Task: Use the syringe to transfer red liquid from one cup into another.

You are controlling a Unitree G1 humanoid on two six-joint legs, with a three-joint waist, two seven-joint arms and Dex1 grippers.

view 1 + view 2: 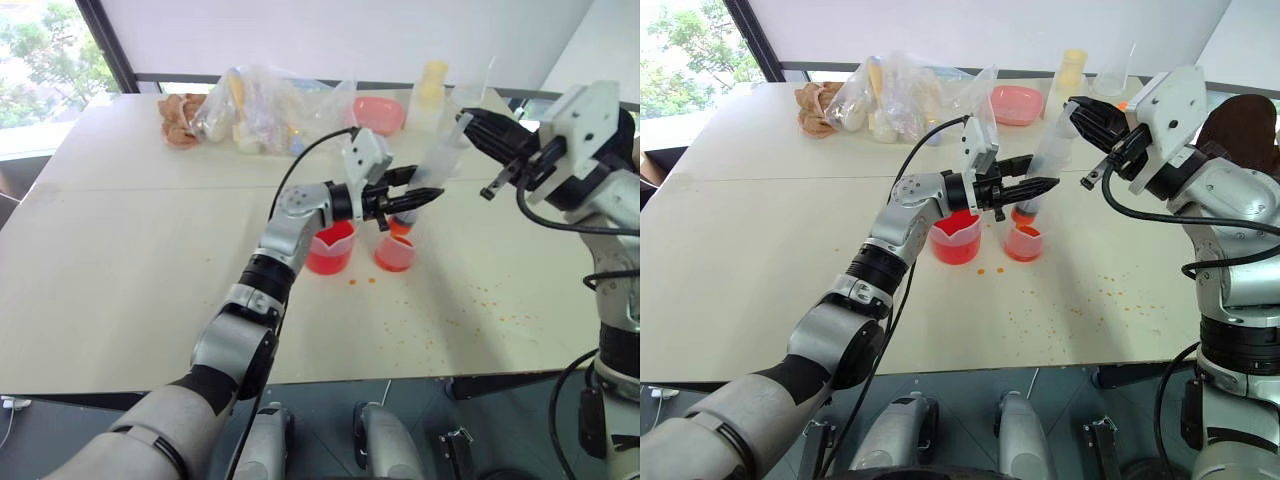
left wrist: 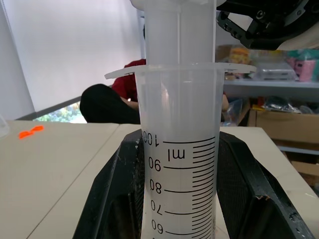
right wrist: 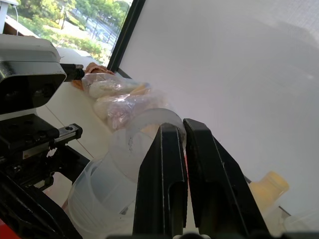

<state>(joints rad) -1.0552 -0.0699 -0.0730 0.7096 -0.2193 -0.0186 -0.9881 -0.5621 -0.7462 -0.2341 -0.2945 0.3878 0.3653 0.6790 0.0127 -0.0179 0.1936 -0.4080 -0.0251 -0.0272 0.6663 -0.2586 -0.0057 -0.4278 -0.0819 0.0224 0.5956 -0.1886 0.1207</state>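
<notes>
Left gripper (image 1: 405,203), frame centre: clamped on the syringe (image 1: 432,160) barrel, tip down in the smaller cup (image 1: 395,252). Right gripper (image 1: 468,124), upper right: fingers closed at the plunger top. Spouted beaker (image 1: 330,250) with red liquid (image 1: 328,262) just left, touching neither. Bare table (image 1: 130,290) lower left; bags (image 1: 262,105) along far edge.

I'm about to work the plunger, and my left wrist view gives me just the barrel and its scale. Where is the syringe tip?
Observer: The syringe is tilted, with its orange tip at the mouth of the smaller cup.
Operator: And the beaker?
Observer: The beaker stands beside that cup, on the robot's left, with red liquid in it.
Operator: Does the right gripper have the plunger?
Observer: The right gripper looks shut on the rim of the plunger's top disc.
</notes>
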